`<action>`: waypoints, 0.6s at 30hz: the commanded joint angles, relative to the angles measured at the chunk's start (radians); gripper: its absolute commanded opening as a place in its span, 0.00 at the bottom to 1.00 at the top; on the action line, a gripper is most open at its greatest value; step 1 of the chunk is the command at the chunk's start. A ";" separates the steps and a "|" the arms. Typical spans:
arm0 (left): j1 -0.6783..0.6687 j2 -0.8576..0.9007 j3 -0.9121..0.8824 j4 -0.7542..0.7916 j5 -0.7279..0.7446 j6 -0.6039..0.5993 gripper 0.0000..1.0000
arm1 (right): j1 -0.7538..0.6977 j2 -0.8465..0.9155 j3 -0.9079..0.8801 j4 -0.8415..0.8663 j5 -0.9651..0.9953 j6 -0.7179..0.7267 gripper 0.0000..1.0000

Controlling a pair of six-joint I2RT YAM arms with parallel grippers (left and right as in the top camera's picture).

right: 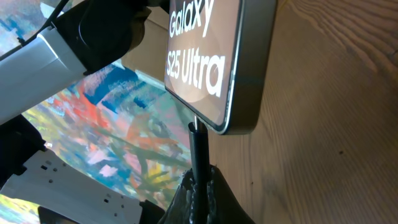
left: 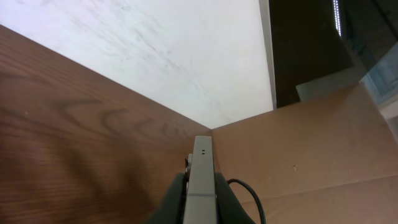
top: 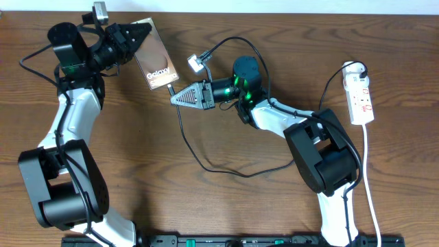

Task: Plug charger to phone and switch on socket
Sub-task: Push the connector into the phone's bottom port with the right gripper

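Note:
The phone (top: 156, 63) is a brown slab lettered "Galaxy S25 Ultra", held tilted over the table's back left by my left gripper (top: 144, 33), which is shut on its upper end. In the left wrist view its grey edge (left: 202, 155) runs between the left gripper's (left: 202, 177) fingers. My right gripper (top: 173, 97) is shut on the charger's black plug (right: 199, 155). The plug's tip touches the phone's (right: 211, 62) lower edge; how deep it sits I cannot tell. The charger cable (top: 206, 165) loops across the table. The white socket (top: 361, 96) lies at the far right, apart from both grippers.
A thick white cord (top: 370, 185) runs from the socket down the right side toward the front edge. A small white camera (top: 195, 63) on a black lead sits above the right wrist. The left arm's grey link (right: 56, 62) fills the upper left of the right wrist view.

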 commanded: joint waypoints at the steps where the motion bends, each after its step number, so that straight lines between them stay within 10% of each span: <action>1: -0.027 -0.025 0.008 0.012 0.011 -0.016 0.08 | 0.004 -0.003 0.007 0.003 0.014 0.008 0.01; 18: -0.034 -0.024 0.005 0.012 0.020 -0.016 0.07 | 0.004 -0.003 0.007 0.003 0.023 0.023 0.01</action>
